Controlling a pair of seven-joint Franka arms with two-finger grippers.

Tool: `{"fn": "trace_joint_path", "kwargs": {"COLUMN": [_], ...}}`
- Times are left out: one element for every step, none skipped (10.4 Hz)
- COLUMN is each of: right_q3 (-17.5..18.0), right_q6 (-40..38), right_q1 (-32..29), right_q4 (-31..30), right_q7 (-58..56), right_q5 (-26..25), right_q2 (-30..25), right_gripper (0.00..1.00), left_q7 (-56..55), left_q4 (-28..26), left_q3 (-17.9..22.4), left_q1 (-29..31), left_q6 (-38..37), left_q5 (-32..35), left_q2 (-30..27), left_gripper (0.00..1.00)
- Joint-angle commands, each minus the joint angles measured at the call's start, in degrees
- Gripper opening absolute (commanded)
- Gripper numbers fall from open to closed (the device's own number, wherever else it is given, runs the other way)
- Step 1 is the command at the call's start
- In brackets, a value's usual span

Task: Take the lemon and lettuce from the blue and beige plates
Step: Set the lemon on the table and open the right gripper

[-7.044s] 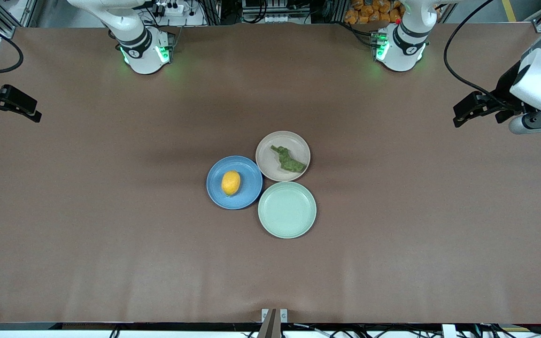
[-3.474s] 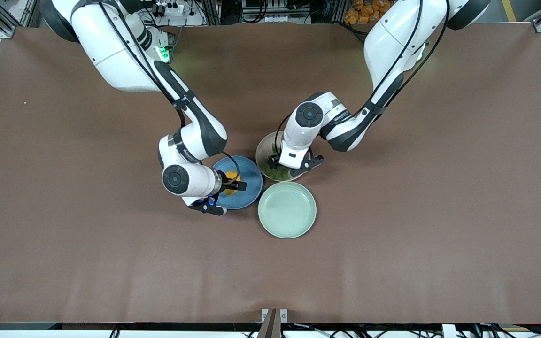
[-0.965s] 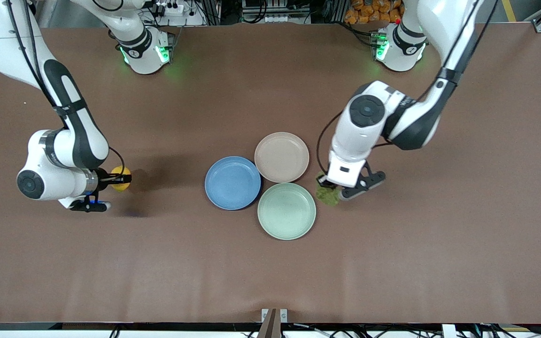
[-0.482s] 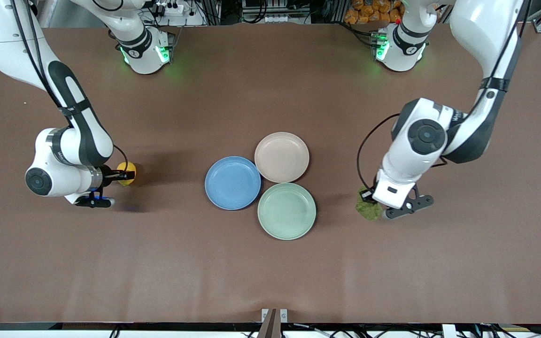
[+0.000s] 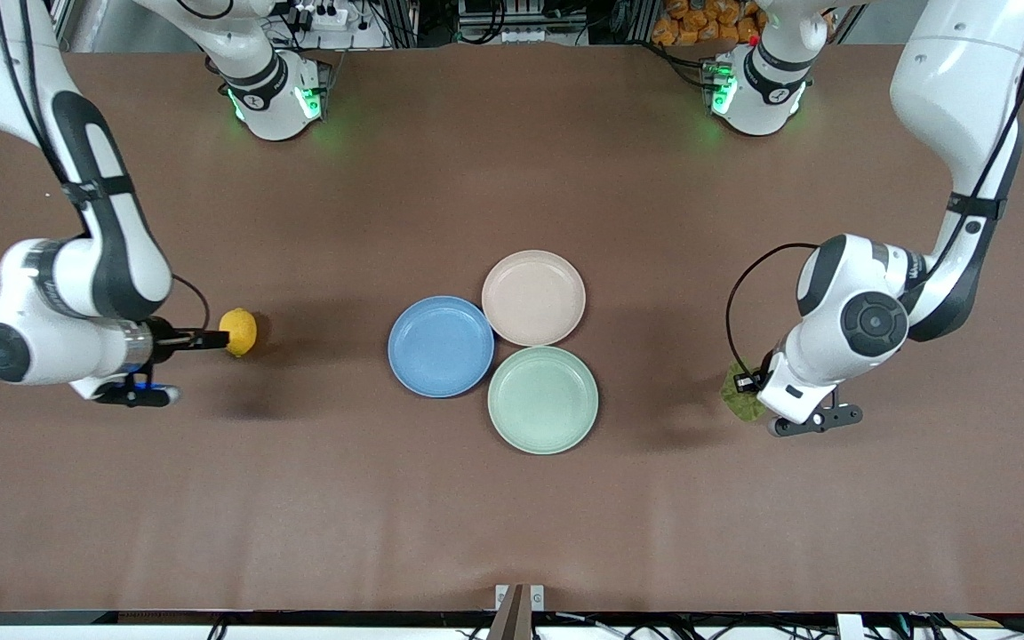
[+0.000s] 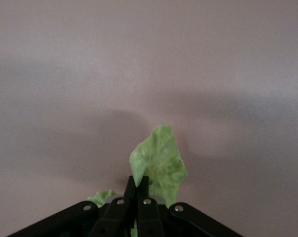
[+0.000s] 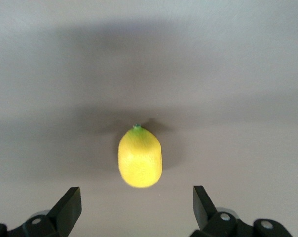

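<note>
- Since a half second ago my right gripper [image 5: 210, 339] has spread wide and drawn away from the lemon [image 5: 237, 332], which lies free on the worktop [image 5: 512, 516] toward the right arm's end, tip pointing away from me.
- Blue plate [image 5: 440, 346] and beige plate [image 5: 533, 297]: both bare.
- My left gripper [image 6: 137, 186], closed on the lettuce [image 6: 158, 162], is low over the worktop at the left arm's end.

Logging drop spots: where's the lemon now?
Front view: the lemon lies on the bare table toward the right arm's end, apart from the blue plate, before the open right gripper.
</note>
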Motion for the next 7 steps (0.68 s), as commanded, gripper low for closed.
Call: {"fn": "trace_joint_path", "kwargs": {"right_q3": [0.0,0.0,-0.2,-1.2,-1.9,-2.0,-2.0], "right_q6": [-3.7,-3.7,-3.7,-3.7,-4.2,-6.2,-7.3], "right_q1": [-0.7,-1.2,-1.4,-1.2,-1.1,-0.7,0.3], "right_q4": [6.3,7.4,7.8,8.2,8.5,8.5,8.5], "right_q7": [0.6,0.6,0.6,0.6,0.7,1.1,1.2], "right_q5": [-0.9,-0.9,-0.9,-1.0,-0.9,-0.9,-0.7], "right_q2": [-2.6,-5.0,-7.5,-10.4,-13.1,-16.0,-18.1], "right_gripper": [1.00,1.00,1.00,1.00,1.00,1.00,1.00], "left_q7": [0.8,0.9,0.9,1.0,1.6,3.0,3.2], "left_q4": [3.3,3.5,4.3,4.7,5.1,5.5,7.4], "left_q3": [-0.3,-0.3,-0.3,0.2,0.4,0.4,0.3], "left_q1": [-0.3,-0.3,-0.3,-0.3,0.1,1.0,1.0], "left_q6": [-0.2,0.1,0.4,0.4,0.4,0.4,0.3], "left_q5": [2.9,4.4,5.4,5.5,5.5,5.4,5.5], "left_q2": [3.1,4.0,4.6,4.9,4.6,4.0,3.6], "left_gripper": [0.00,0.16,0.24,0.54,1.00,1.00,1.00]}}
